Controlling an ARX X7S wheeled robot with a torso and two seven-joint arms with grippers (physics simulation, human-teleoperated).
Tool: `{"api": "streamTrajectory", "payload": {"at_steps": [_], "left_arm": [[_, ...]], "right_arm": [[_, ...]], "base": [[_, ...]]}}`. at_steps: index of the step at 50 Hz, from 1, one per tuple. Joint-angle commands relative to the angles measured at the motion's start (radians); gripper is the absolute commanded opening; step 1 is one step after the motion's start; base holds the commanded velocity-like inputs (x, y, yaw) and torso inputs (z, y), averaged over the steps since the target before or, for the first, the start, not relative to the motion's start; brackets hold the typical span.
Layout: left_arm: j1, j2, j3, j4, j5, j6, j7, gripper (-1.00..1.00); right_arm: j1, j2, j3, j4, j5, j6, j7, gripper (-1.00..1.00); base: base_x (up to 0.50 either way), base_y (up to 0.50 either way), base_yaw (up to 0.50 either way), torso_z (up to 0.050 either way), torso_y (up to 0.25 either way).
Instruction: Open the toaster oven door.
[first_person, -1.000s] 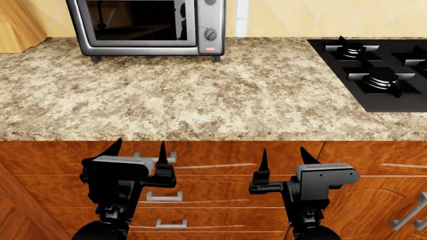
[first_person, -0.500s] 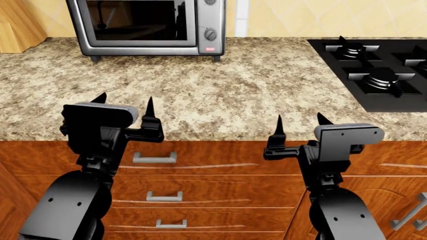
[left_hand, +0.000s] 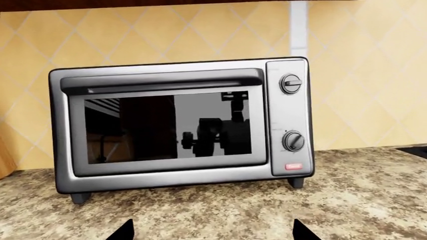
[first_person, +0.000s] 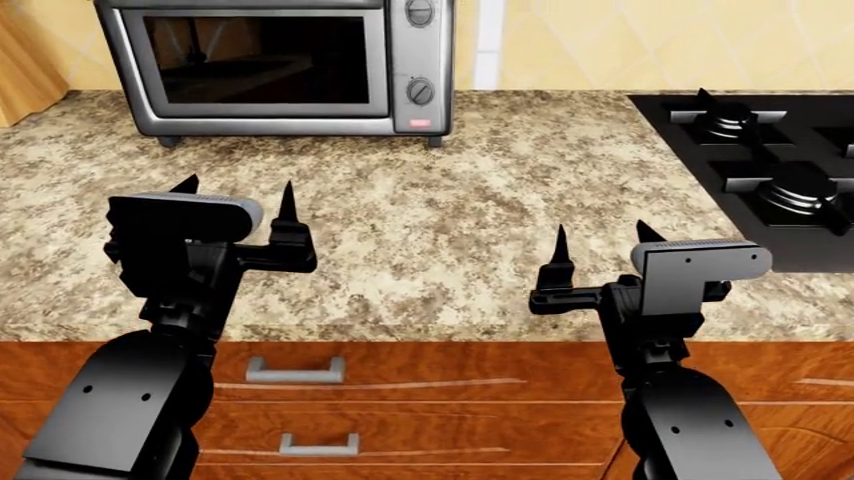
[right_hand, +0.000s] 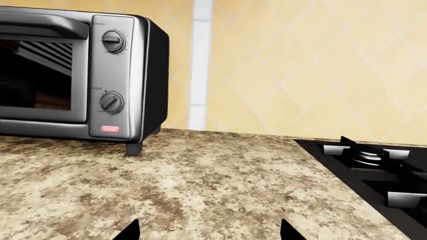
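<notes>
Left wrist: oven (left_hand: 180, 125) dead ahead of the left gripper (left_hand: 208, 232), well apart; door (left_hand: 163, 127) shut, handle (left_hand: 160, 82) high.

Head: left gripper, right gripper (first_person: 601, 250) spread, empty, over bench (first_person: 441, 230).

Right wrist: oven off to one side. Risk: approaching low, striking glass.

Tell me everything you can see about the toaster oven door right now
The toaster oven door is a wide rectangle of dark reflective glass in a brushed silver frame, with a horizontal silver bar handle along its top edge. It is shut, upright and flush with the front of the toaster oven, beside the panel with two round knobs and a small red label. Nothing touches it: the left gripper and right gripper are both open, hanging over the front of the granite counter, well short of the door.
</notes>
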Motion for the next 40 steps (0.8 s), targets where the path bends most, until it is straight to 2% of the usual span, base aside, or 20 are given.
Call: {"api": "streamTrajectory", "payload": {"at_steps": [1,40], "left_arm": [[0.004,-0.005,-0.003,-0.009,-0.004,0.009,-0.004,1.0],[0.012,-0.014,0.003,-0.023,-0.019,0.025,-0.017,1.0]], "right_arm": [[0.0,0.001,-0.005,0.013,0.004,-0.011,0.003,1.0],[0.003,0.009,-0.023,0.033,0.019,-0.031,0.012,1.0]], "base": [[0.32,0.0,0.0,0.0,0.0],[0.32,0.0,0.0,0.0,0.0]]}}
